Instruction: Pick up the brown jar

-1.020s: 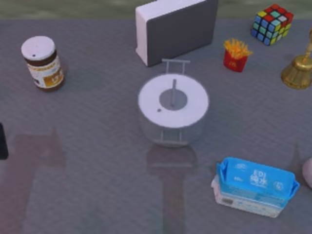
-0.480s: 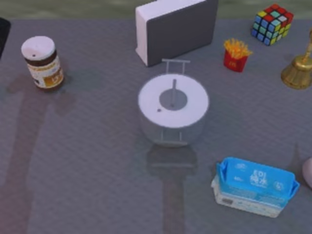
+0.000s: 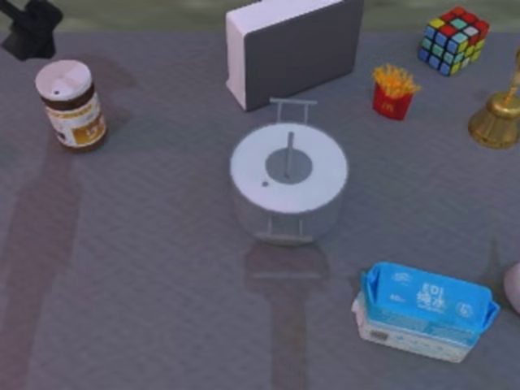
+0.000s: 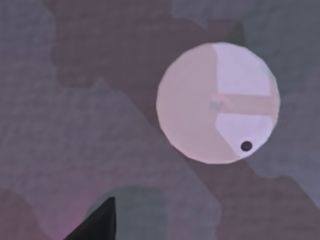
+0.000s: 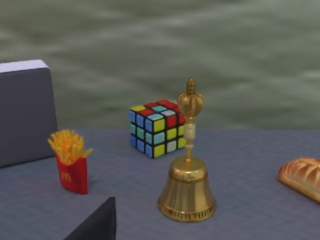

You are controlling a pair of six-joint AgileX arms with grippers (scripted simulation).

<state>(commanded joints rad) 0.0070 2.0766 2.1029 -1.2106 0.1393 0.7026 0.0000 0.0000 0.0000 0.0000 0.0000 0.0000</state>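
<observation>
While the brown jar point(image 3: 71, 106) stands upright at the far left of the table, you can see in the top view that the left gripper point(image 3: 31, 28) has travelled up along the left edge: earlier only a dark sliver showed low at that edge, and now its dark body hangs at the far left corner, just beyond the jar's white lid. The jar itself has not shifted. Nothing in the middle has moved either, not the lidded grey-white pot nor the grey box point(image 3: 292, 49) behind it.

In the left wrist view you look almost straight down on the lid, crossed by the arm's shadow, with one dark fingertip point(image 4: 97, 222) showing at the frame's edge. You cannot tell how far the fingers are spread, and they hold nothing. This looks like the approach: the gripper seems nearly over the jar, not yet around it.

The right wrist view shows the bell point(image 5: 187, 185), the puzzle cube point(image 5: 156, 127), the fries point(image 5: 70, 160), a bread loaf and part of the grey box, so the right arm sits parked, out of the top view.
</observation>
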